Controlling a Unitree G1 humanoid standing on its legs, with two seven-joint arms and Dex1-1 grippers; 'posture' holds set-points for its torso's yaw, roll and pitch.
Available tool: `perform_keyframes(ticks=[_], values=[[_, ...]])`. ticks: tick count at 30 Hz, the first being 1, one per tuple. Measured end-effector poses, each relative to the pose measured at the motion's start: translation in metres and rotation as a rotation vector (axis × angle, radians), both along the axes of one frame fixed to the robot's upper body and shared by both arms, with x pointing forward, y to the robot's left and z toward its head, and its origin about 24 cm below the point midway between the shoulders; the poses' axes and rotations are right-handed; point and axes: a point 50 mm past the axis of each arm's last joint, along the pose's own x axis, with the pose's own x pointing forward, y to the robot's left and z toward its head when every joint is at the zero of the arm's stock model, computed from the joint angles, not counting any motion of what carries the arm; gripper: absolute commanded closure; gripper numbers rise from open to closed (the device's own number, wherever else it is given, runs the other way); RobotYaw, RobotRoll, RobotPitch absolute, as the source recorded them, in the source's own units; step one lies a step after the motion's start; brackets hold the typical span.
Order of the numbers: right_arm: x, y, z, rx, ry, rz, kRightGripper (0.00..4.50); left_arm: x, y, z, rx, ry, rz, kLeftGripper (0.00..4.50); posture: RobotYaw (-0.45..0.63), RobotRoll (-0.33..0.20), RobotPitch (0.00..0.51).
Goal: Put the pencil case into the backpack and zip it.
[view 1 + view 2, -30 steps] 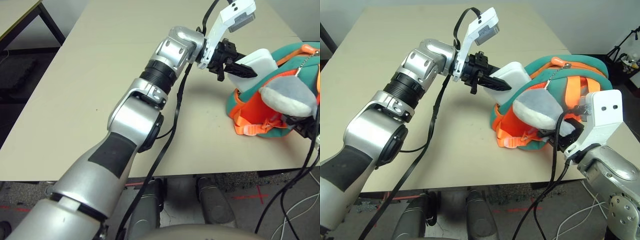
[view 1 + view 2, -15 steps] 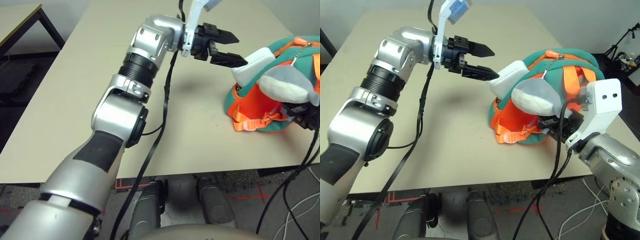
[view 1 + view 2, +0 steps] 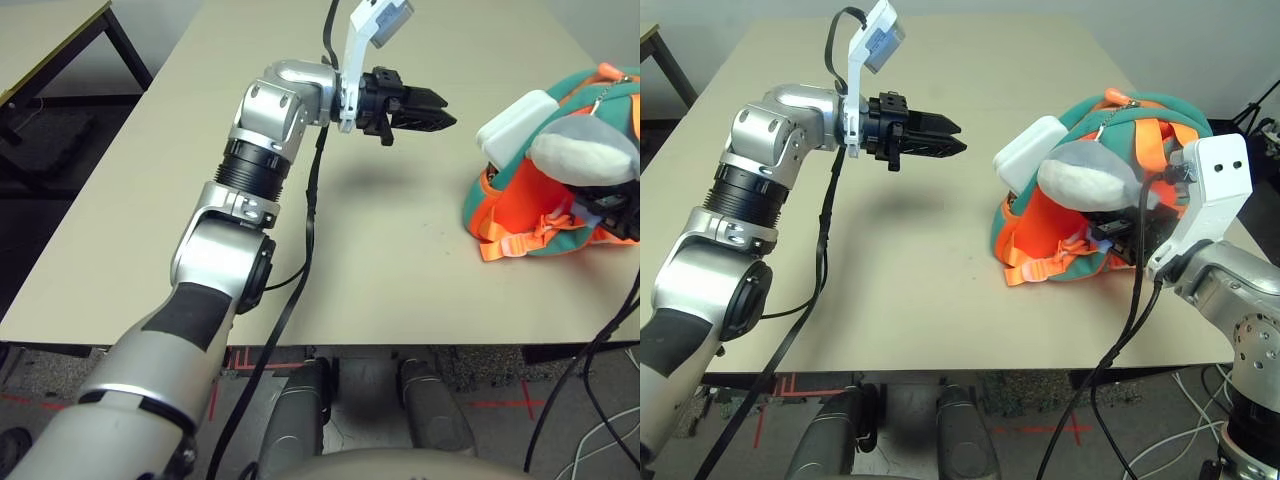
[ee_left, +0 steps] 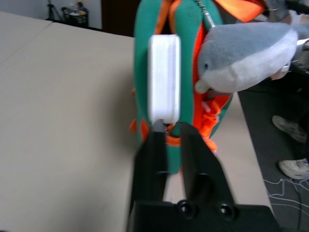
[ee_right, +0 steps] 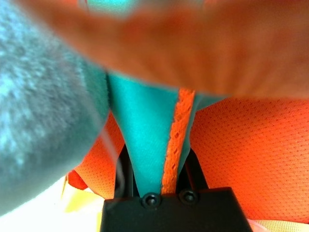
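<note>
From the head views, the left gripper [image 3: 950,139] hangs over the table [image 3: 890,290], jaws nearly together and empty, apart from the backpack [image 3: 1140,125]. The pencil case [image 3: 1028,148] pokes out of its opening, beside the plush charm [image 3: 1095,180].

The left wrist view shows the case upright in the opening.

In the right wrist view, the right gripper [image 5: 159,166] clamps the backpack's teal fabric.
</note>
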Motion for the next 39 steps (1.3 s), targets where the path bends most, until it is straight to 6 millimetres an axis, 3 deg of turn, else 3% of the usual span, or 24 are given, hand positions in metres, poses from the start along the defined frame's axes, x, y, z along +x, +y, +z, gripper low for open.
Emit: perform_keyframes(ticks=[6,19,27,39], values=[[-0.005,0.001,-0.003,-0.001,0.004,-0.001,4.38,0.000,-0.022,0.000,-0.019,0.004,-0.025,4.50,-0.10,0.000,0.184],[-0.015,0.002,-0.006,0.009,-0.001,-0.018,4.38,0.002,-0.049,-0.019,-0.029,0.047,-0.064,4.50,-0.14,0.000,0.195],[-0.017,0.001,-0.007,0.013,-0.001,-0.027,4.38,-0.009,-0.084,-0.036,-0.018,0.080,-0.109,4.50,-0.16,0.000,0.201],[-0.017,0.006,-0.011,0.035,-0.009,-0.027,4.38,-0.005,-0.092,-0.039,-0.013,0.018,-0.056,4.50,-0.17,0.000,0.185]])
